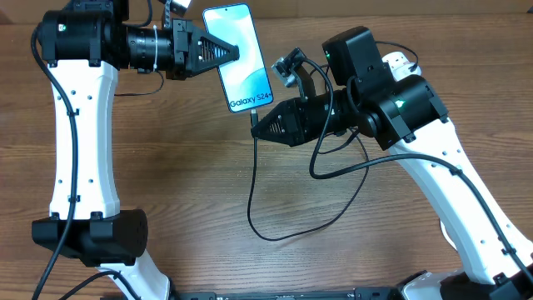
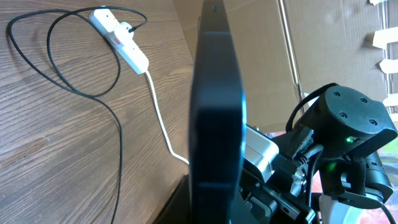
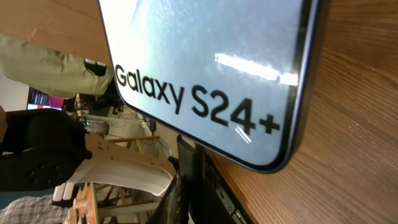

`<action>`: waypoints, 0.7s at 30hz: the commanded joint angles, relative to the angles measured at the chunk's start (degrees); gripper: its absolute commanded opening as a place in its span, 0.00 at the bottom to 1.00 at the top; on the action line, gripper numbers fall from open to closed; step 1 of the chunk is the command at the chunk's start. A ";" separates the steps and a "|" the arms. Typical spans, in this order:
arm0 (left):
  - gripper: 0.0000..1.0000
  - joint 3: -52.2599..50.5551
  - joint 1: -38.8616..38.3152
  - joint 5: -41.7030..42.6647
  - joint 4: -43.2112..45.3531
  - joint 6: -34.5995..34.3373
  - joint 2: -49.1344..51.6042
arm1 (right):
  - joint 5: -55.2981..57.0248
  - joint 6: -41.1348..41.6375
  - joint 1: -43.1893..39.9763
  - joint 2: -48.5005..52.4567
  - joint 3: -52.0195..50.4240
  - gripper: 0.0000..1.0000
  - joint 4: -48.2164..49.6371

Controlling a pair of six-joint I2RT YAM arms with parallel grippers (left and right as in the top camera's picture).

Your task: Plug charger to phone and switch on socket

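Note:
The phone [image 1: 241,58] is lifted off the wooden table with its light blue screen up, and my left gripper [image 1: 229,52] is shut on its left long edge. In the left wrist view the phone [image 2: 214,124] appears edge-on and dark. My right gripper [image 1: 256,127] sits just below the phone's "Galaxy S24+" end, shut on the connector end of the charger. The charger's black cable [image 1: 250,204] loops down over the table and back behind the right arm. The phone's lower edge [image 3: 205,56] fills the right wrist view. The white socket [image 2: 118,38] lies far off with the charger's plug in it.
The right arm covers most of the socket [image 1: 398,60] in the overhead view. The socket's thick white lead [image 2: 161,124] runs across the table. Cardboard panels [image 2: 267,56] stand behind the table. The right arm's body [image 2: 348,143] is close to the phone.

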 commanded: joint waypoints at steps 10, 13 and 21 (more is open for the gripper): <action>0.04 0.46 -0.48 2.40 0.00 1.33 -0.70 | -0.68 -0.15 0.07 -0.79 0.87 0.04 1.25; 0.04 0.46 -0.48 2.40 -0.02 1.36 -0.70 | -0.70 -0.15 0.07 -0.79 0.87 0.04 1.22; 0.04 0.46 -0.48 2.40 -0.04 1.81 -0.70 | -0.70 -0.15 0.07 -0.79 0.87 0.04 1.22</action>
